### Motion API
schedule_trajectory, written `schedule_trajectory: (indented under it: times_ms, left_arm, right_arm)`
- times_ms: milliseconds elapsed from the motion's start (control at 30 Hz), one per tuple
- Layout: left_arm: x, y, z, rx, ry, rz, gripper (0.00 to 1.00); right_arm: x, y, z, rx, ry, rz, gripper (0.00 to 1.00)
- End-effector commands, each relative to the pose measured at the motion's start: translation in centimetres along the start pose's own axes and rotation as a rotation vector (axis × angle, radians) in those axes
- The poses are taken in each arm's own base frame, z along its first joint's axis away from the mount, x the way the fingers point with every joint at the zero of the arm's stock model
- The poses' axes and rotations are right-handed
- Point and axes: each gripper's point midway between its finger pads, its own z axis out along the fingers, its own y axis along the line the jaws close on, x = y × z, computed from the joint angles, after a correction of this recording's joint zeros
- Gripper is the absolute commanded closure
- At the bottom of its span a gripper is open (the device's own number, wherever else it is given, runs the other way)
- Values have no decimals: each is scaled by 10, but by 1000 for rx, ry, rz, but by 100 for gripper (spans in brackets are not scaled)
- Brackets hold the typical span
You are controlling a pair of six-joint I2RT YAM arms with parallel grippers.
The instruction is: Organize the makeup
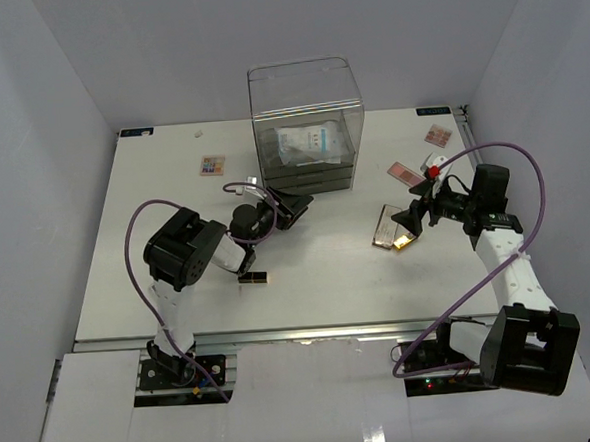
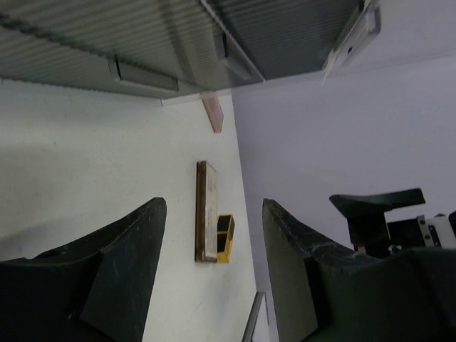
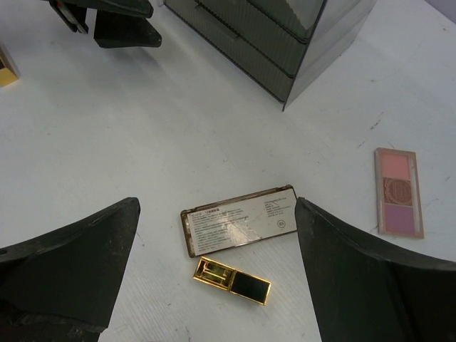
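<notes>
The right pincer (image 3: 215, 205) is held wide open above the bench (image 3: 142, 128), and nothing is gripped by it. Directly under the gap between its fingers (image 3: 78, 263) a flat brown-edged palette (image 3: 239, 228) is seen lying with its printed label side up. A gold compact (image 3: 231, 280) with a black half is laid just beside that palette, on the side nearer the wrist. A pink palette (image 3: 399, 192) lies out past the right-hand finger, apart from both. The clear drawer box (image 3: 285, 35) stands well ahead of this pincer.

The left pincer (image 2: 214, 205) is seen with its jaws apart, and nothing is caught between them. It is held close in front of the lower drawers of the drawer box. Through its gap only bare bench is shown nearby, with the brown-edged palette and the gold compact far ahead.

From overhead, a pale-blue sachet packet (image 1: 305, 142) is seen inside the drawer box, just ahead of the left pincer. A black-and-gold lipstick tube (image 1: 253, 277) lies on the bench behind that pincer, back beside its arm. A multicolour palette (image 1: 213, 166) lies well apart to its left. A further pinkish palette (image 1: 437, 134) is seen far ahead of the right pincer, near the far right corner of the bench.
</notes>
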Motion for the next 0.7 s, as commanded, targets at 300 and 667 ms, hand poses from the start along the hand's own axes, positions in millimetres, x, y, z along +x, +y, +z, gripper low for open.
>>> schedule_trajectory:
  times_ms: [300, 667]
  left_arm:
    - [-41, -36, 36, 102, -202, -56, 35]
    - [-45, -49, 31, 94, -247, -59, 37]
  right_arm:
    - [-7, 1, -9, 48, -15, -75, 10]
    - [-5, 1, -9, 54, -14, -85, 10]
